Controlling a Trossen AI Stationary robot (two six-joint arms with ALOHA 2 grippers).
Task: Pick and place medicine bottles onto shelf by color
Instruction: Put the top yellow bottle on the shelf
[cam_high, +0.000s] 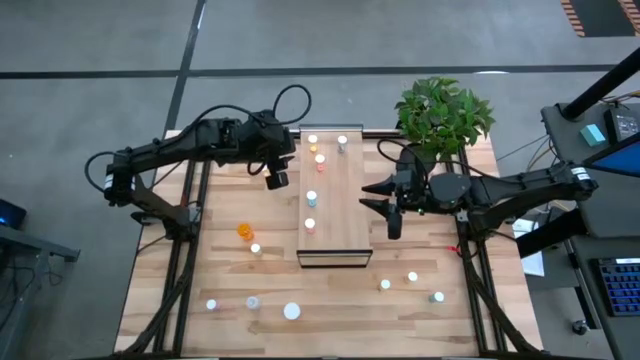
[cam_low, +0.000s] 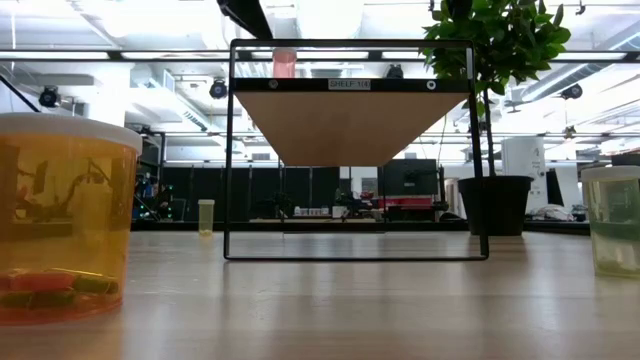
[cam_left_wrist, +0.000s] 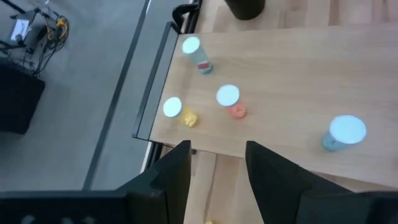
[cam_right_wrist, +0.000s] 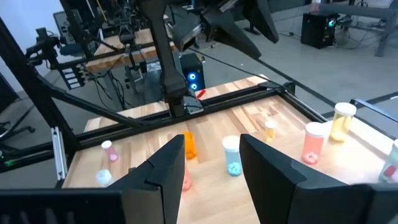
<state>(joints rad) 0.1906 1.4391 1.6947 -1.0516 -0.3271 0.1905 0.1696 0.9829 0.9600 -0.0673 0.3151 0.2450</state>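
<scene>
The shelf (cam_high: 335, 195) is a long light-wood board on a dark frame at the table's middle. Several small white-capped medicine bottles stand on it; the left wrist view shows a pale blue one (cam_left_wrist: 198, 55), a pink-red one (cam_left_wrist: 231, 102) and a yellow one (cam_left_wrist: 180, 112). More bottles stand on the tabletop, among them an orange one (cam_high: 245, 232) and a larger white-capped one (cam_high: 291, 311). My left gripper (cam_high: 277, 178) hangs open above the shelf's left edge, tilted down. My right gripper (cam_high: 372, 200) is open at the shelf's right side, pointing level toward a blue bottle (cam_right_wrist: 231, 155), with nothing between its fingers.
A potted green plant (cam_high: 442, 115) stands at the table's far right, close behind my right arm. Loose bottles are scattered near the front edge at left (cam_high: 211, 304) and right (cam_high: 412, 277). In the low view an orange bottle (cam_low: 60, 220) stands close on the left.
</scene>
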